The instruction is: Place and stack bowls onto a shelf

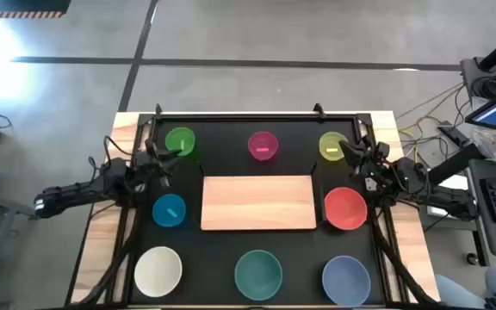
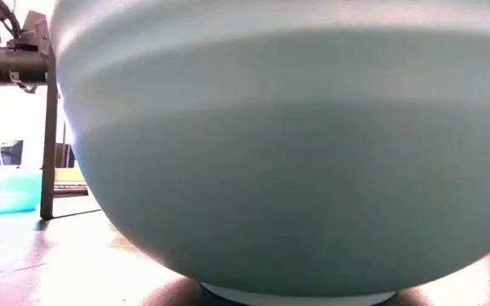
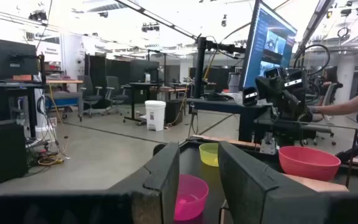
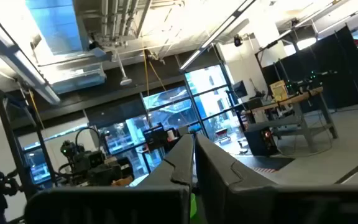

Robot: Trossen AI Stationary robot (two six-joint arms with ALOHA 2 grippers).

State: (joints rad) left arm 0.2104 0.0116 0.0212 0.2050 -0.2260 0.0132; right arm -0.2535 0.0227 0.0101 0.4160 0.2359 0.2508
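The light-wood shelf (image 1: 258, 203) lies flat at the table's middle, with nothing on it. Around it, each on its base, stand the green (image 1: 180, 142), magenta (image 1: 263, 145), yellow-green (image 1: 332, 145), small blue (image 1: 170, 210), red (image 1: 345, 208), white (image 1: 159, 269), teal (image 1: 258, 273) and grey-blue (image 1: 346, 279) bowls. My left gripper (image 1: 160, 157) hovers open between the green and blue bowls. Its wrist view shows the magenta bowl (image 3: 185, 196) past its fingers (image 3: 197, 180). My right gripper (image 1: 356, 155) hangs shut beside the yellow-green bowl (image 4: 194, 168).
The teal bowl (image 2: 279, 153) fills the low view, so most of the table is hidden there. A black frame (image 1: 257, 116) runs along the table's far edge. In the left wrist view a person's arm (image 3: 347, 109) shows beyond the table's right side, by monitors.
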